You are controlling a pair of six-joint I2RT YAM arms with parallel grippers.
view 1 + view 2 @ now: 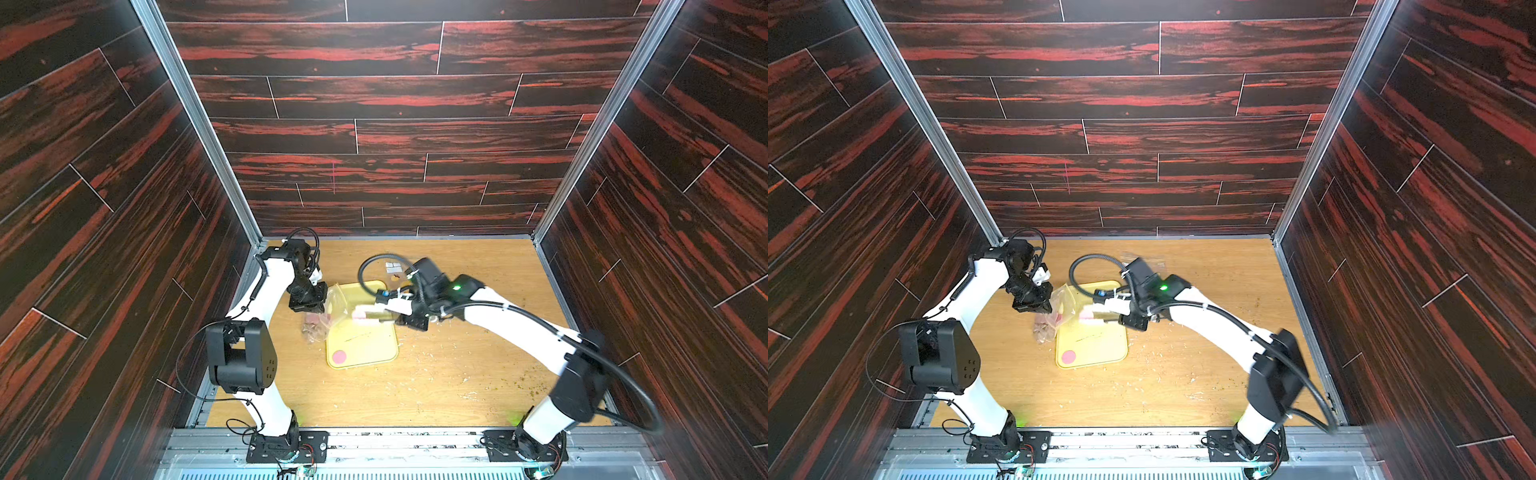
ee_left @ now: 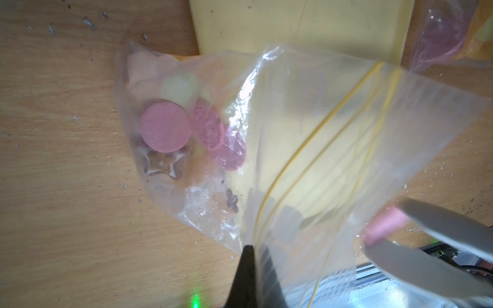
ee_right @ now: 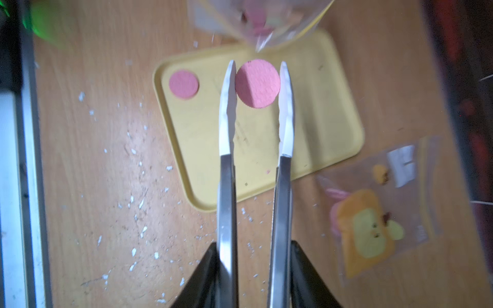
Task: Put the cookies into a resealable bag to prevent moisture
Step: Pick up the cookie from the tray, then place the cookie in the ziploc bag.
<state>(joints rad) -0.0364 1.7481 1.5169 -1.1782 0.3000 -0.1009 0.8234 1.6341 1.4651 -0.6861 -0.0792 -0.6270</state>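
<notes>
right wrist view: right gripper [image 3: 253,266] partly closed on tongs [image 3: 226,186] pinching a pink cookie [image 3: 257,83] above the yellow tray [image 3: 320,120]; left gripper [image 2: 257,253] pinched tight on the bag [image 2: 320,120] at the tray's ten o'clock.

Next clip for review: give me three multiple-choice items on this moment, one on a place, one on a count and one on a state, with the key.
1. Where does the loose cookie lie?
A) in a corner of the tray
B) in a bowl
C) on a plate

2. How many cookies do the tongs hold?
A) none
B) one
C) three

3. How is the left claw?
A) open over the tray
B) shut on the tongs
C) shut on the clear bag

Key:
1 A, the pink disc sits just inside the tray's corner rim.
2 B, a single held cookie sits between the tips.
3 C, the left wrist view shows its jaws pinching the bag's edge.
</notes>
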